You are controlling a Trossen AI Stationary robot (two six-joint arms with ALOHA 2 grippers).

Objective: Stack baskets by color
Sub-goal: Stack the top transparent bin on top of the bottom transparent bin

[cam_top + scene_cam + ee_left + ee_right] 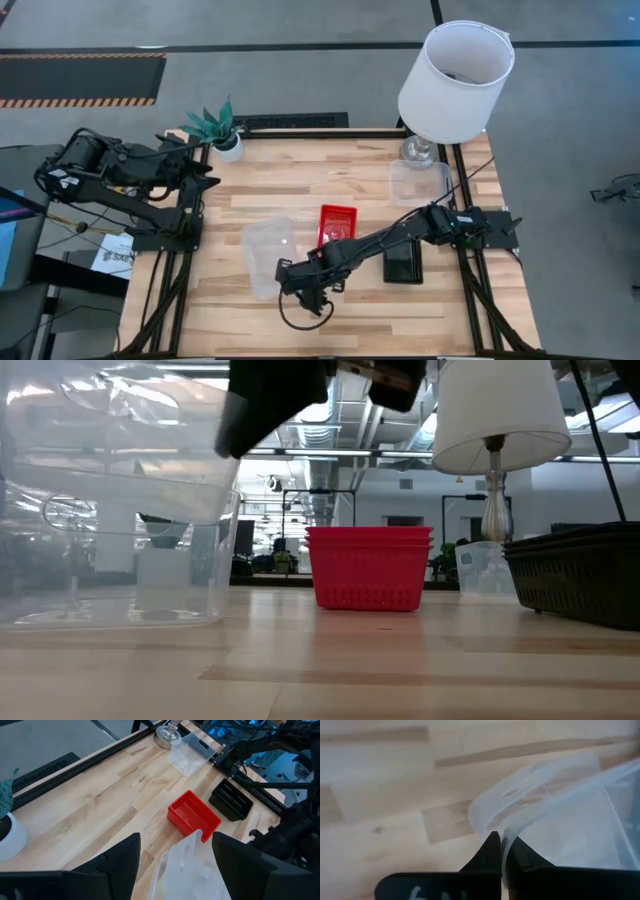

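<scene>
Two clear baskets [266, 256] sit left of the table's middle. The upper one [105, 455] is tilted over the lower one [120, 575], which stands on its base on the wood. My right gripper [502, 845] reaches in from the right and is shut on the upper one's rim. Nested red baskets [335, 223] stand at the centre, and black baskets [403, 263] to their right. A third clear basket [418, 181] stands by the lamp foot. My left gripper [175, 870] waits open, high over the table's left edge. My right gripper pinches the upper clear basket's thin wall at the rim [506, 831], one finger on each side of it. The fingers slant down from above, from the table's right. The basket is tilted above the lower clear basket; whether the two touch, I cannot tell.
A white lamp [455, 80] stands at the far right corner and a small green plant [215, 128] at the far left. A dark cable [300, 318] loops in the air at the right gripper's wrist. Bare wood lies along the near edge and at the far middle.
</scene>
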